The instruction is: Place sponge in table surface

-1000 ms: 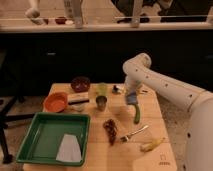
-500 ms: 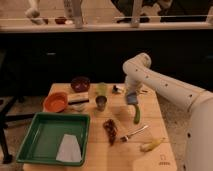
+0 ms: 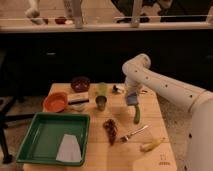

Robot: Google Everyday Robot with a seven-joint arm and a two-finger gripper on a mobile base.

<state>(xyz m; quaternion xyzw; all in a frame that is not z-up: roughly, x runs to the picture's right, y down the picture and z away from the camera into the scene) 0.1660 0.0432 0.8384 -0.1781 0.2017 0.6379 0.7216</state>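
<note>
My white arm reaches in from the right and bends down over the right-middle of the light tan wooden table surface (image 3: 150,112). My gripper (image 3: 131,100) points down and is shut on the small blue-grey sponge (image 3: 132,99), which hangs at its tip well above the tabletop. A green elongated object (image 3: 136,115) lies on the table directly below and in front of the sponge. The gripper is to the right of the metal cup (image 3: 101,103).
A green plastic tray (image 3: 35,142) holding a pale grey cloth (image 3: 68,149) sits at the front left. An orange bowl (image 3: 55,101), a dark bowl (image 3: 80,83), a beige striped block (image 3: 78,102), a green cup (image 3: 102,89), a brown object (image 3: 110,129), a fork (image 3: 134,133) and a banana (image 3: 151,145) lie around.
</note>
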